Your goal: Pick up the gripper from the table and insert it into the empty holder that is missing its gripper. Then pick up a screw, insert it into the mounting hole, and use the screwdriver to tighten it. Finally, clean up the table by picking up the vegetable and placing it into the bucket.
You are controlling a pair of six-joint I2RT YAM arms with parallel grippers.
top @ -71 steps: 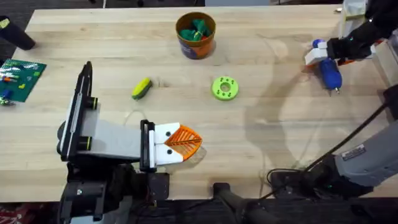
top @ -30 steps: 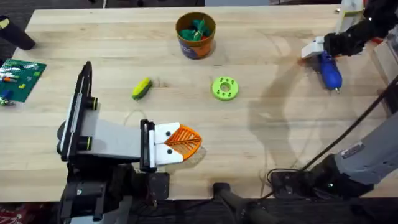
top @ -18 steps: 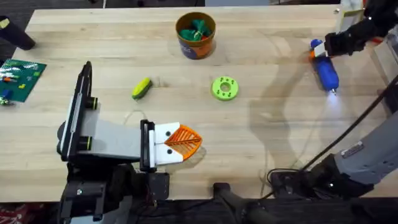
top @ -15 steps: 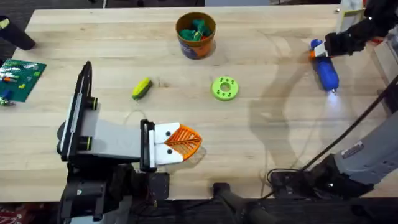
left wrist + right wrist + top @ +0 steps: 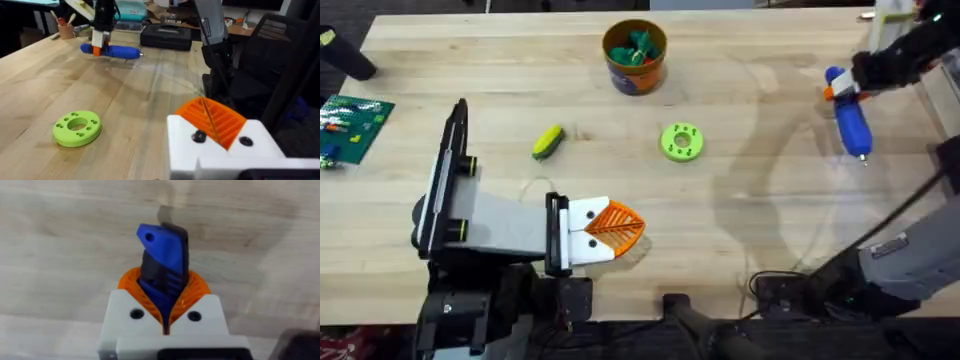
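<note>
My right gripper point(image 5: 837, 88) is shut on the rear end of the blue screwdriver point(image 5: 850, 122) at the table's point(image 5: 740, 230) far right. The screwdriver lies level just over the wood, its metal tip pointing toward the near edge. In the right wrist view the orange pads point(image 5: 192, 287) clamp its blue body point(image 5: 165, 255). My left gripper point(image 5: 638, 228) rests shut and empty near the front edge. The yellow-green vegetable point(image 5: 548, 141) lies left of centre. The orange and blue bucket point(image 5: 635, 55) stands at the back. The loose gripper, holder and screw are out of view.
A round green disc with holes point(image 5: 682, 141) lies mid-table, also in the left wrist view point(image 5: 76, 128). A green circuit board point(image 5: 350, 125) and a black object point(image 5: 345, 55) sit at the left edge. Green toys fill the bucket. A pale fixture point(image 5: 885, 15) stands at the far right corner.
The right gripper has closed on the screwdriver and lifted it slightly. The glow at its tip, seen half a second ago, is gone. The left arm has not moved.
</note>
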